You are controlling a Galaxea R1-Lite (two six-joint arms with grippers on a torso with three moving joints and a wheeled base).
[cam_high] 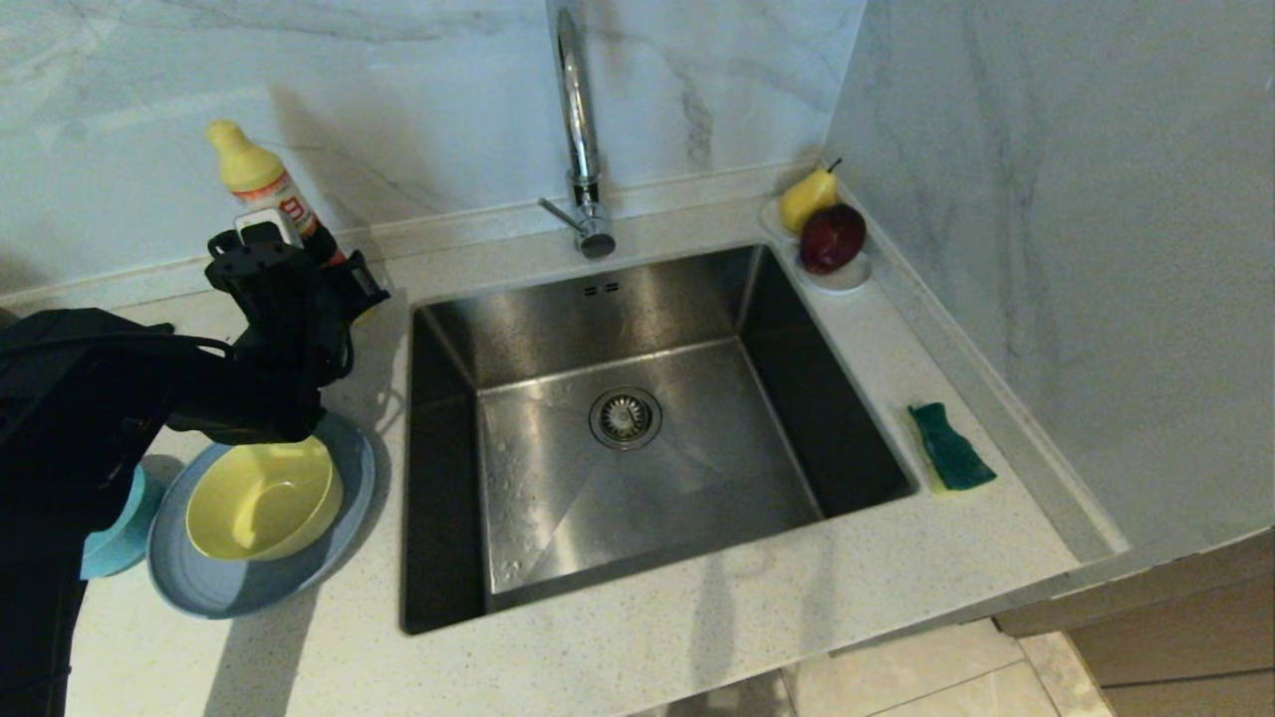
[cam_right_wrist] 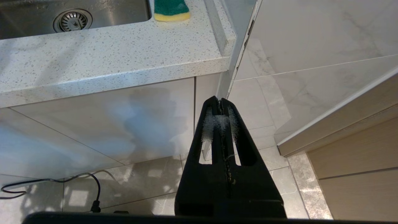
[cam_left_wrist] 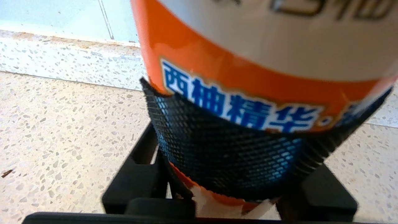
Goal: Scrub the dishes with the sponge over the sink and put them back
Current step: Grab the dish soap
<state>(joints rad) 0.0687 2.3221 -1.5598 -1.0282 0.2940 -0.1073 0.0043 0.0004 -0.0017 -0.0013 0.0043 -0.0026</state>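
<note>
A yellow bowl (cam_high: pixel 261 498) sits in the grey-blue plate (cam_high: pixel 224 593) on the counter left of the sink (cam_high: pixel 697 299). A teal-blue bowl (cam_high: pixel 120 538) shows partly behind my left arm. The green and yellow sponge (cam_high: pixel 951 446) (cam_right_wrist: pixel 171 8) lies on the counter right of the sink. My left gripper (cam_high: pixel 299 259) (cam_left_wrist: pixel 236 161) is behind the dishes, near the back wall, its fingers closed on an orange and white detergent bottle (cam_high: pixel 261 184) (cam_left_wrist: pixel 248 62) standing on the counter. My right gripper (cam_right_wrist: pixel 221 101) hangs shut and empty below the counter's front edge.
A chrome gooseneck faucet (cam_high: pixel 578 129) rises behind the sink. A small white dish (cam_high: pixel 847 279) with a pear and a dark red apple sits in the back right corner. A marble side wall borders the counter on the right.
</note>
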